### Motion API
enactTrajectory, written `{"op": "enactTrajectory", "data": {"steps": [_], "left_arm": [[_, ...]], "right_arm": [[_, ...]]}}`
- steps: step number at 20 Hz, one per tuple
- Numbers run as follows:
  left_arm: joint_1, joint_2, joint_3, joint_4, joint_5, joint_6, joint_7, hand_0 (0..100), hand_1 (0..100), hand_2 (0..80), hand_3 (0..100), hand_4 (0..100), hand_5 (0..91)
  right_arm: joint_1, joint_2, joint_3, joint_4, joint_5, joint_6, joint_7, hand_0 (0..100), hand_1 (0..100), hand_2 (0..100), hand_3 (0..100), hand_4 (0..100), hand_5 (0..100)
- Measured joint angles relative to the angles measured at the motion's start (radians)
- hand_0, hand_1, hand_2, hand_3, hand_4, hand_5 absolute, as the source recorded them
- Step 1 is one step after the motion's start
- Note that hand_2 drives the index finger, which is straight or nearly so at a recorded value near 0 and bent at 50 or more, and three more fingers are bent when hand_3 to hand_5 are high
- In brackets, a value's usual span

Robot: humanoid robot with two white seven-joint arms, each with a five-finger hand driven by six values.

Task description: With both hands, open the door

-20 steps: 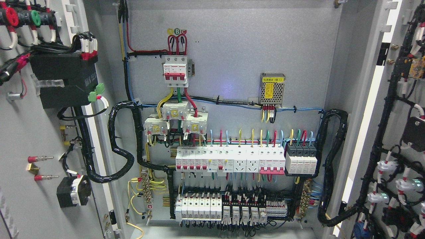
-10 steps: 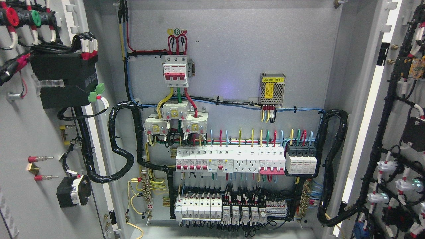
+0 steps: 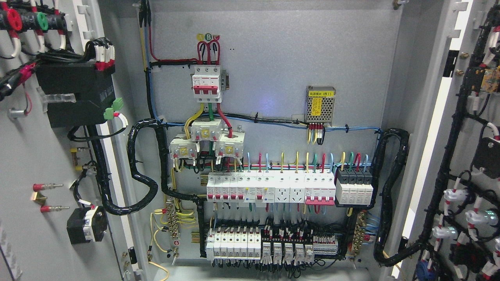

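- Fingers of either robot hand are nowhere in the frame, so I cannot tell whether they are spread, curled or gripping anything.
- Both doors of the grey cabinet stand swung wide: the left door (image 3: 35, 164) fills the left edge of the frame, the right door (image 3: 474, 128) the right edge, each showing its inner face.
- Between them the back panel (image 3: 312, 50) takes up the whole middle, bare grey at the top and crowded with gear lower down.
- On the left door, upper left of the frame, a black box (image 3: 74, 93) is mounted, with black cable running down from it.
- A thick black cable loom (image 3: 146, 171) loops at centre left; another (image 3: 390, 195) curves down at centre right.
- A long row of white breakers (image 3: 269, 187) crosses the middle, with coloured wires rising from its top.
- A second, lower row of breakers (image 3: 234, 242) sits near the bottom edge.
- A red-and-white main breaker (image 3: 207, 84) sits upper centre.
- A small perforated metal power supply (image 3: 320, 103) with a yellow label sits right of centre.
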Motion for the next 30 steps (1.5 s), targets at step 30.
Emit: {"op": "enactTrajectory", "data": {"steps": [30], "left_arm": [[0.013,0.047,0.148,0.041,0.160,0.000,-0.005,12,39,0.0,0,0,0.0]], "right_arm": [[-0.016,-0.061,0.002,0.003,-0.156,0.023,0.110,48,0,0,16,16,22]]}}
